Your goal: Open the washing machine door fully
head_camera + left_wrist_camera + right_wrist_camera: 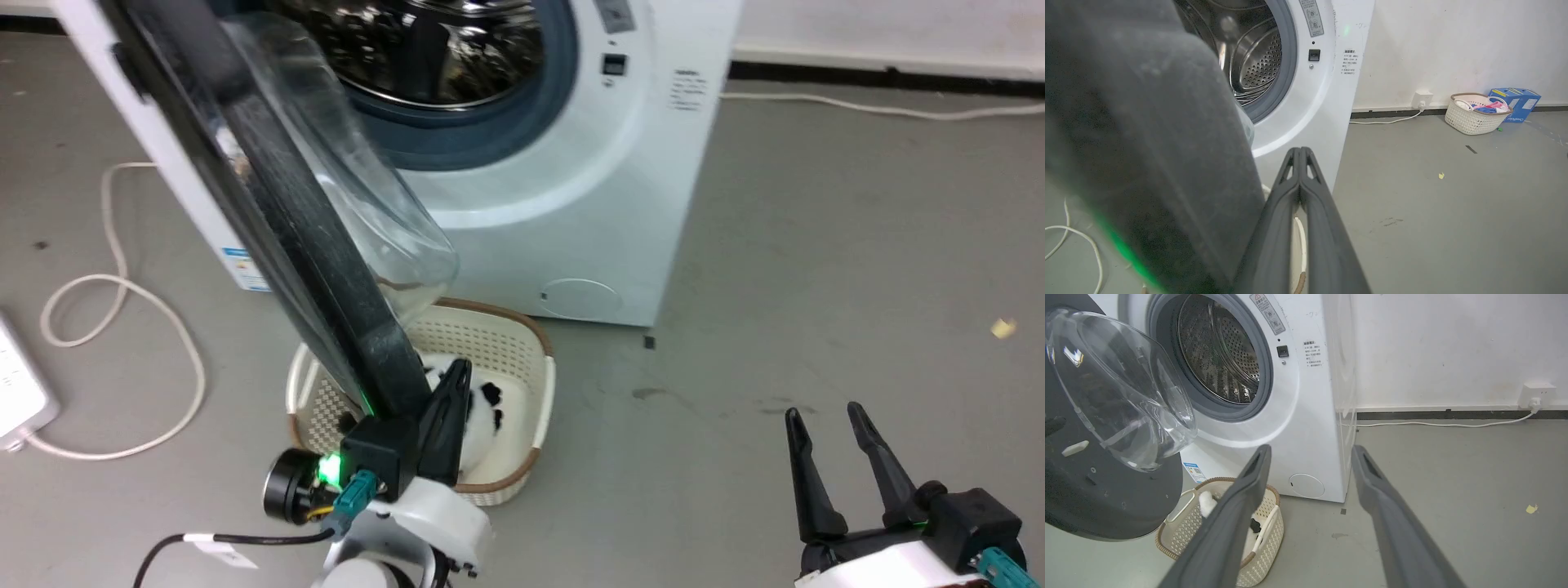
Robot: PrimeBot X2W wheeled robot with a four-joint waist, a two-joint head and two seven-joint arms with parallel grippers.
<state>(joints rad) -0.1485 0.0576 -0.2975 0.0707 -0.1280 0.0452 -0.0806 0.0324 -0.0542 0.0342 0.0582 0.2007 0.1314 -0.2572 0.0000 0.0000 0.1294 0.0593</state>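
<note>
Washing machine door (326, 269) stands partly open, lower rim above laundry basket (506, 327). Left gripper (460, 369) pinched closed, empty, apparently touching rim's inner face: pushing step. Right gripper (823, 412) spread wide, idle, well apart. Next: sweep left arm outward along hinge arc, away from washing machine (571, 188).

No legible txt: washing machine (1310, 428) labels (1312, 354) & blue sticker (1193, 472) too small.

Door (302, 237), glossy black rim around a bulging clear glass bowl, stands open, angled well out from the white washer (571, 188), its grey-gasketed steel drum (433, 49) exposed.
</note>
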